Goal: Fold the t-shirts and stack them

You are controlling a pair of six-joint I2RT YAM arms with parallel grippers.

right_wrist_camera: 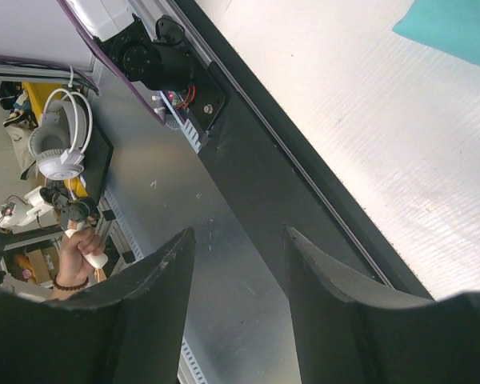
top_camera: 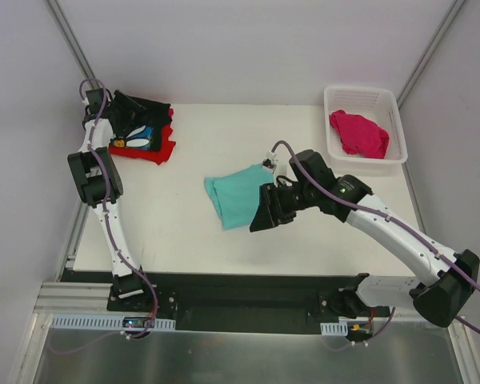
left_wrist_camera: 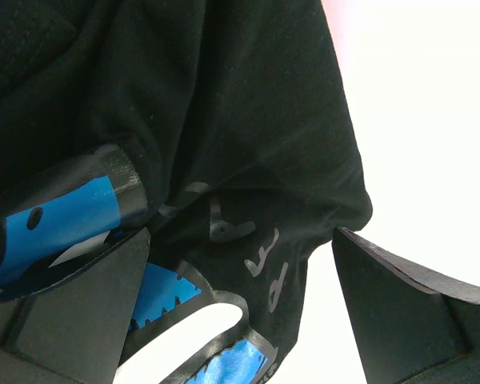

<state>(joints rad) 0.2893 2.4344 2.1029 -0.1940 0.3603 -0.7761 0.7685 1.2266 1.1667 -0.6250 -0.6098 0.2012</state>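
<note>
A black t-shirt with a white daisy on blue lies on a red t-shirt at the table's far left corner. My left gripper hovers over that pile. In the left wrist view its jaws stand wide open, with the black shirt filling the space beyond and between them. A mint-teal t-shirt lies partly folded mid-table. My right gripper is at its near right edge, open and holding nothing. The teal cloth shows only in a corner of the right wrist view. A magenta-pink t-shirt sits crumpled in the basket.
The white lattice basket stands at the far right corner of the white table. A black rail runs along the near edge between the arm bases. Metal frame posts rise at both back corners.
</note>
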